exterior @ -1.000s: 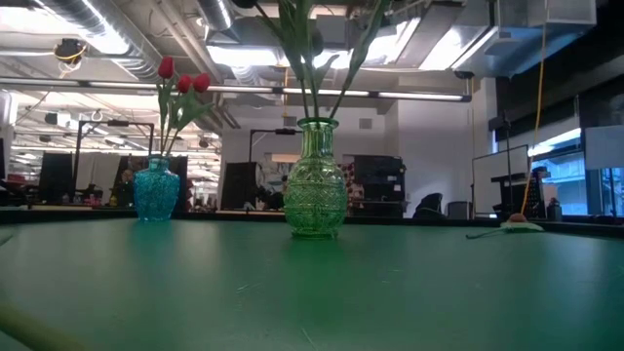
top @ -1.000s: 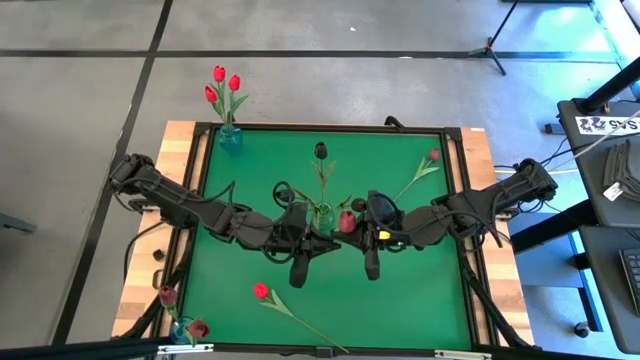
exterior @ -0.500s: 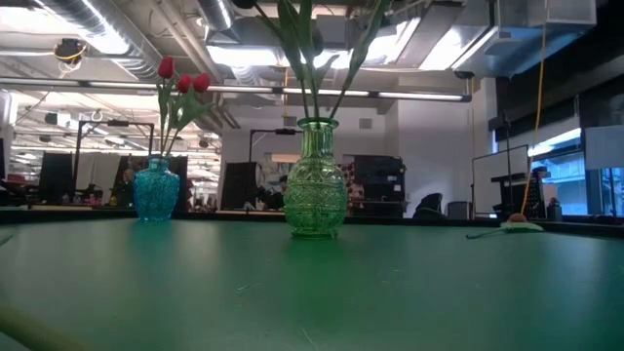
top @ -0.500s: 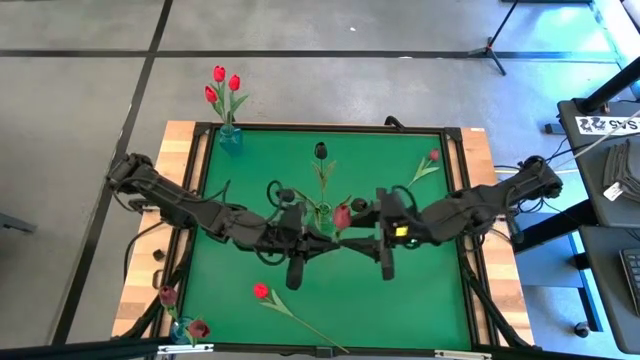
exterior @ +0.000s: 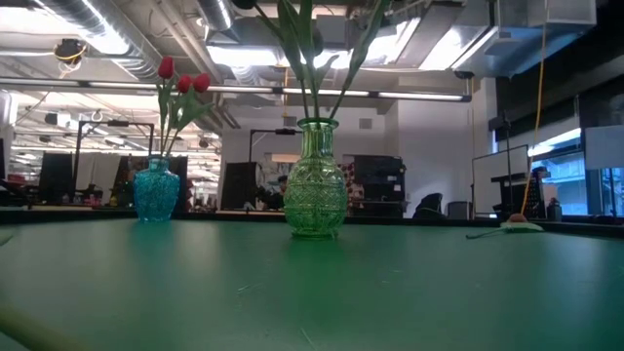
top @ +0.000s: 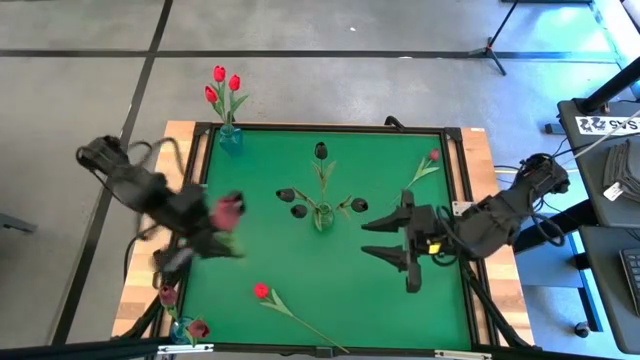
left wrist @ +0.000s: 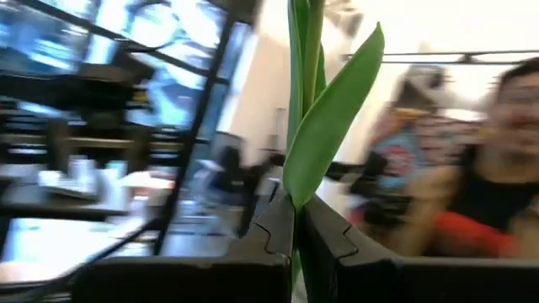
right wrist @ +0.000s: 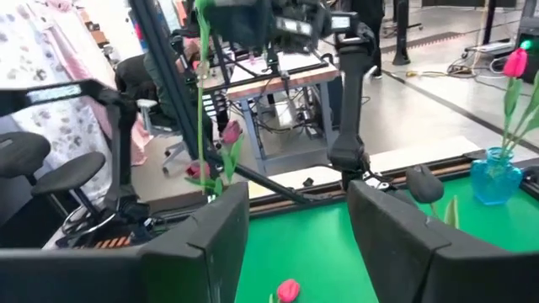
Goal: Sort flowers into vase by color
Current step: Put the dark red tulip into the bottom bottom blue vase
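My left gripper (top: 215, 235) hangs over the table's left part, shut on a maroon flower (top: 228, 208). My right gripper (top: 385, 240) stands open right of centre with nothing between its fingers. The green vase (top: 322, 216) at the centre holds near-black flowers (top: 320, 151). A blue vase (top: 230, 138) at the far left holds red flowers (top: 219, 75). A third vase (top: 181, 326) at the near left corner holds maroon flowers. A red flower (top: 262, 291) lies flat near the front edge. Another flower (top: 432, 156) lies at the far right. My left gripper pinches the maroon flower's thin green stem (left wrist: 295, 198) between its two fingers, just below a long leaf (left wrist: 330, 126). The fingers lie across the stem. The flower is lifted clear of the table, and its head shows beside the gripper in the high view.
A raised black frame (top: 330, 128) runs round the green table top. Wooden boards (top: 480, 160) flank it left and right. Bare green mat lies between the green vase and the front edge (exterior: 312, 292). The room beyond holds desks and chairs.
My right gripper has opened, let go of the maroon flower beside the green vase, and drawn back toward the table's right edge. My left gripper has carried that flower away from the centre toward the table's left edge, lifted clear.
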